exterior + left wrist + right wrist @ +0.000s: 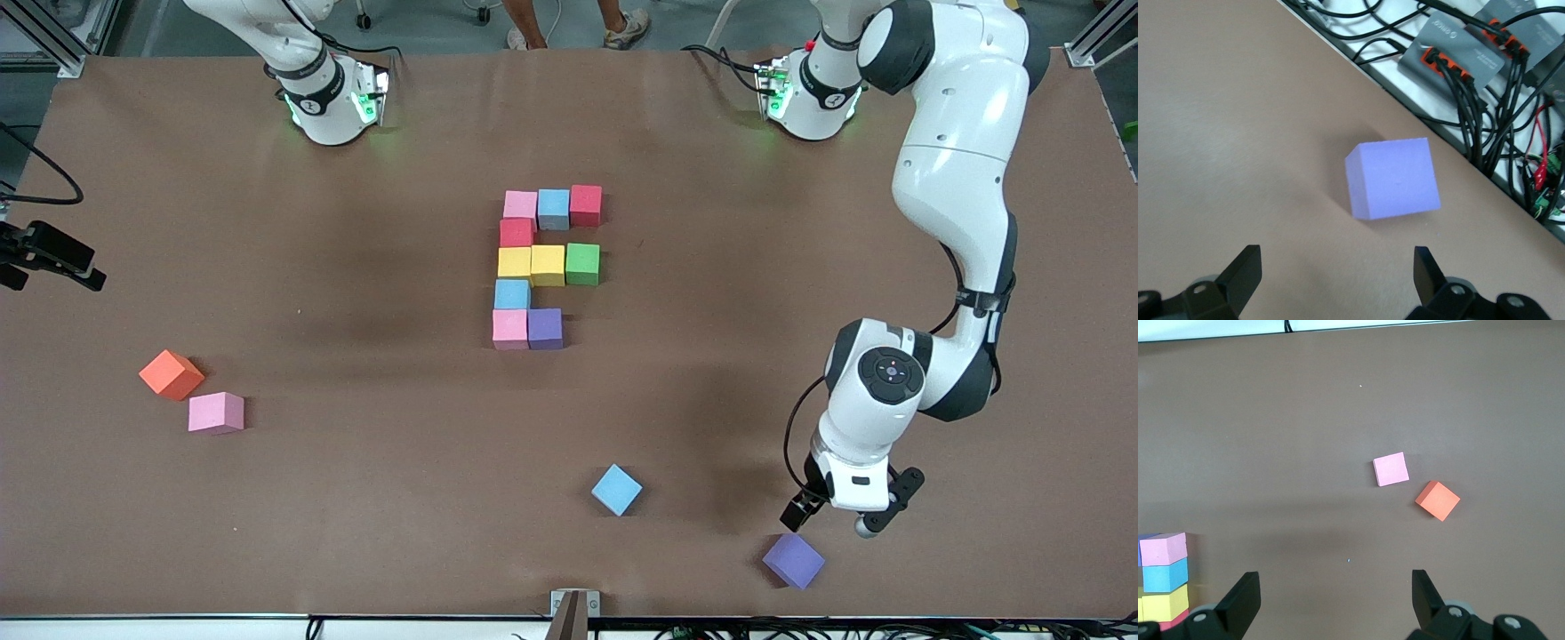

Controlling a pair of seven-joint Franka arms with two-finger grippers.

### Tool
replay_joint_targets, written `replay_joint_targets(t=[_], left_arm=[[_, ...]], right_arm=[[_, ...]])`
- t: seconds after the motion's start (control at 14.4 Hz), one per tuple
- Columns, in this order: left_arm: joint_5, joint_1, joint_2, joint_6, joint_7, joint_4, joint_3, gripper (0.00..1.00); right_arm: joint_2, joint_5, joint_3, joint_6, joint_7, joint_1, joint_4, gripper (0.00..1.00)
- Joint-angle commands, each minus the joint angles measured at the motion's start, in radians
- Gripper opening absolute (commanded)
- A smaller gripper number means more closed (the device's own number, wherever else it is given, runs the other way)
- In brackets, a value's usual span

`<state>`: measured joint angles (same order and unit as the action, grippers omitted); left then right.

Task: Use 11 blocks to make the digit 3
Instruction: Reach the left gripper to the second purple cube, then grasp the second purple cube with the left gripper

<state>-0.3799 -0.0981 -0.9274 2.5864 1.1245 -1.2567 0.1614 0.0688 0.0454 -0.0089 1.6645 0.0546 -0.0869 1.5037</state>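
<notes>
Near the front edge of the bench (267, 533), toward the left arm's end, the left pincer (840, 517) hangs spread wide just above the loose purple cube (793, 560), empty.

Step in hand, as judged: taking up this cube. It sits turned at an angle to the fingers, offset ahead of them in the left wrist view (1391, 178). Best practice: centre over it, rotate the wrist until the fingers face two flat sides, descend straight, close gently on the foam.

Right pincer: at the left edge of the front view; wide and empty in its wrist view (1331, 603), waiting high over the bench.

Count of items:
- digit 3 (544, 267), mid-bench, part built: ten cubes touching — two pink, two light blue, two red, two yellow, one green, one purple. One end of the row nearest the front camera stands unfilled, beside the placed purple.
- Loose: purple, one; light blue cube (616, 489), one; pink cube (216, 412), one; orange cube (171, 374), one, just beside the pink.
</notes>
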Motion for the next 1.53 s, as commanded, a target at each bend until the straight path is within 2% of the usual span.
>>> replay_joint_targets(t=[0.0, 0.21, 0.49, 0.69, 1.04, 1.46], left_arm=[[-0.020, 0.005, -0.040, 0.105, -0.011, 0.011, -0.016, 1.00], [-0.020, 0.006, -0.086, 0.179, -0.011, 0.031, -0.034, 1.00], [-0.014, 0.006, -0.189, 0.198, -0.003, 0.184, -0.036, 1.00], [-0.011, 0.020, -0.194, 0.210, 0.001, 0.192, -0.028, 1.00], [0.015, 0.021, -0.220, 0.317, 0.003, 0.197, -0.028, 1.00], [0.015, 0.006, -0.235, 0.324, 0.006, 0.195, -0.031, 1.00]], right_arm=[[-0.011, -0.007, 0.007, 0.004, 0.008, -0.005, 0.012, 1.00], [-0.009, -0.006, 0.007, 0.006, 0.008, -0.005, 0.012, 1.00], [-0.009, -0.007, 0.007, 0.003, 0.010, -0.005, 0.012, 1.00], [-0.006, -0.007, 0.007, 0.006, 0.010, -0.005, 0.012, 1.00], [-0.003, -0.007, 0.007, 0.004, 0.010, -0.005, 0.012, 1.00], [-0.003, -0.006, 0.007, 0.003, 0.010, -0.005, 0.012, 1.00]])
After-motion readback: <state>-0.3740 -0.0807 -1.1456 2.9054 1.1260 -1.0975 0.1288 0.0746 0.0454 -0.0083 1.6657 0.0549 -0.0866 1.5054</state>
